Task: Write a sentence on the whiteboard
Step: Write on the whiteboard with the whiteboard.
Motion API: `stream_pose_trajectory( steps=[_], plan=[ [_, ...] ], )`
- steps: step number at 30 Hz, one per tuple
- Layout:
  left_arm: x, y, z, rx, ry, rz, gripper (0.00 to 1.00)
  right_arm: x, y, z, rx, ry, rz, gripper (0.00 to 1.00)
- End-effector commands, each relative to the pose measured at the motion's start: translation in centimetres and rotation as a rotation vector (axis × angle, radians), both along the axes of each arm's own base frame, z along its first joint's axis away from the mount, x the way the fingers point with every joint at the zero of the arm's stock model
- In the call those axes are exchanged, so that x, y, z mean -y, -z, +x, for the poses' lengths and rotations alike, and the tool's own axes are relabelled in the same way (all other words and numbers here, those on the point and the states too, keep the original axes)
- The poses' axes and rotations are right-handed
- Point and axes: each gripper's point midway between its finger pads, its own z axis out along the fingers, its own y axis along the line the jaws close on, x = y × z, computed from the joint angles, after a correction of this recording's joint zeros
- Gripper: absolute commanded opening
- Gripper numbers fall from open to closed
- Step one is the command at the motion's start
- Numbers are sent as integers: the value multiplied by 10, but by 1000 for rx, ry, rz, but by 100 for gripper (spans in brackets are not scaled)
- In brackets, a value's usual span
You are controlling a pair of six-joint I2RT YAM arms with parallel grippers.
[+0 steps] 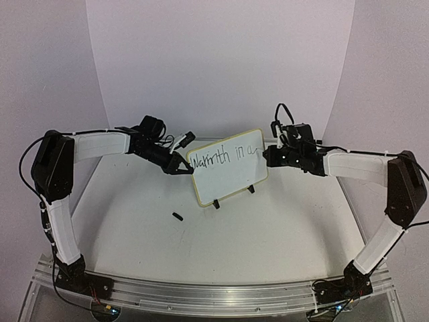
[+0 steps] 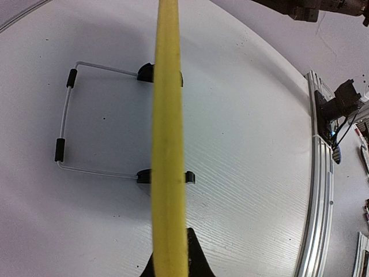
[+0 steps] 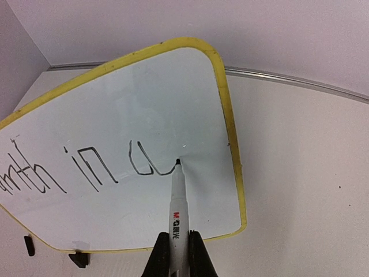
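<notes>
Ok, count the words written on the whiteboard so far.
3, all in one line on the whiteboard: "Warmth" at the left, "in" in the middle, "a" at the right, where the marker tip sits. None seem hidden.

I see a white table (image 1: 288, 221) with a faint grain and a straight far edge. The board (image 1: 228, 168) stands on it near the middle, towards the back, on two black feet (image 1: 216, 204). In the left wrist view a wire stand (image 2: 65, 121) with two black sleeves reaches out from those feet and rests on the surface. A small black piece (image 1: 177, 216), too small for me to identify, lies alone on the table near the board's left foot, not touching it. A metal rail (image 1: 214, 293) runs along the near edge.
</notes>
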Motion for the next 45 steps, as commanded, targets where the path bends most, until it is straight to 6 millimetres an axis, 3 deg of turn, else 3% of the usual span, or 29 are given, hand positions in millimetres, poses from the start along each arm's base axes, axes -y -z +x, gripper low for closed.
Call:
stream_pose_trajectory(
  steps=[1,9,18,29,33,41,45],
  plan=[
    [-1,51,-29,-143,28,136,0,-1,-53,-20,92,-60,73,0],
    [0,51,-28,-145,25,136,0,-2,-71,-51,97,-138,134,0],
    [1,49,-29,-149,26,128,0,-13,-64,-86,39,-223,182,0],
    [2,47,-29,-145,28,124,0,-88,-28,-134,-27,-388,187,0],
    [2,47,-30,-144,28,126,0,-118,-13,-142,-45,-448,193,0],
    [2,45,-30,-139,29,125,0,-165,4,-140,-56,-533,172,0],
    [3,47,-31,-144,32,127,0,-177,11,-130,-61,-527,160,0]
  ],
)
